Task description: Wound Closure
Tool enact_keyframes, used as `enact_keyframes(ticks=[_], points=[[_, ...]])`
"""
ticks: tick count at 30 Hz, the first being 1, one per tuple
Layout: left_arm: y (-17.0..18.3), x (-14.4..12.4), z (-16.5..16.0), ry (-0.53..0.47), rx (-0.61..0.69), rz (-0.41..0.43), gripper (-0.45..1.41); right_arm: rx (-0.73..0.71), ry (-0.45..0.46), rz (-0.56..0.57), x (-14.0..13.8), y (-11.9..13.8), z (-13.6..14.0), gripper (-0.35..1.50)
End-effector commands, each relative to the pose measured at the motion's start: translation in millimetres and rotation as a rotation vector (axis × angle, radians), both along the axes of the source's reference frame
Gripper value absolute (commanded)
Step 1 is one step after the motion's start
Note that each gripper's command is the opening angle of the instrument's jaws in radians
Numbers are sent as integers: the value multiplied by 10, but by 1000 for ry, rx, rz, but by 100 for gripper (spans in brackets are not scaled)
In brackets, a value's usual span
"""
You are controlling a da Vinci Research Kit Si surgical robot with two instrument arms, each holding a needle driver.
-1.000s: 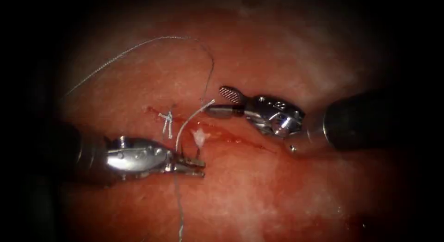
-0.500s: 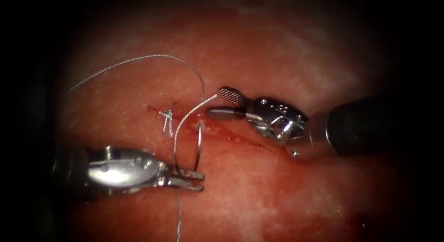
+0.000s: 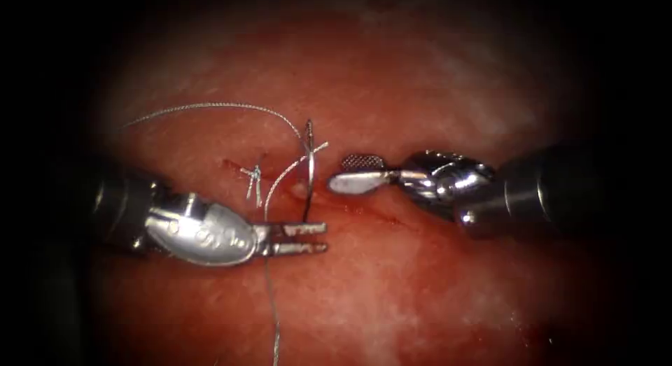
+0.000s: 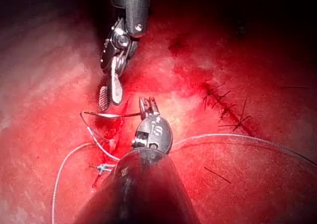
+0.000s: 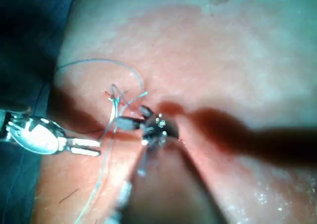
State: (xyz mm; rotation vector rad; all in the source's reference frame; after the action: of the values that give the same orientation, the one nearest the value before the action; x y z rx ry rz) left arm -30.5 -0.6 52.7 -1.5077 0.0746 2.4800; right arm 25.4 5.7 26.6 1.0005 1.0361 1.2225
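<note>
The curved needle (image 3: pixel 309 163) stands upright over the cut (image 3: pixel 371 210) near its left end. My left tool (image 3: pixel 323 238) lies on the near side of the cut and is shut on the needle's lower end. Thread (image 3: pixel 210 106) runs from the needle's upper end in an arc to the left. A second, thicker strand (image 3: pixel 269 296) crosses the needle and drops toward the near edge. In the left wrist view the needle (image 4: pixel 111 115) reaches out from the left tool (image 4: pixel 147 102) above the tissue. My right tool (image 3: pixel 339 171) sits just right of the needle, open and holding nothing.
A knotted stitch (image 3: pixel 253 178) with short cut ends sits on the cut left of the needle. Red fluid lines the cut. Several dark older stitches (image 4: pixel 228 107) lie on the tissue in the left wrist view. The right tool's shaft (image 3: pixel 546 194) comes in low from the right.
The left tool has drawn the needle out of the tissue and swung it upright. The thread arc has shrunk and dropped. The right tool has backed slightly right, still open.
</note>
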Motion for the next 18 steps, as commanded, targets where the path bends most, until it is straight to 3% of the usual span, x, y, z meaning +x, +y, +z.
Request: enact_keyframes(ticks=[1, 18], points=[[-15, -8, 8, -4, -4, 9, -45, 25, 10, -3, 17, -13, 2, 98], [-19, -12, 8, -3, -12, 11, -45, 31, -21, 23, 20, -12, 20, 96]])
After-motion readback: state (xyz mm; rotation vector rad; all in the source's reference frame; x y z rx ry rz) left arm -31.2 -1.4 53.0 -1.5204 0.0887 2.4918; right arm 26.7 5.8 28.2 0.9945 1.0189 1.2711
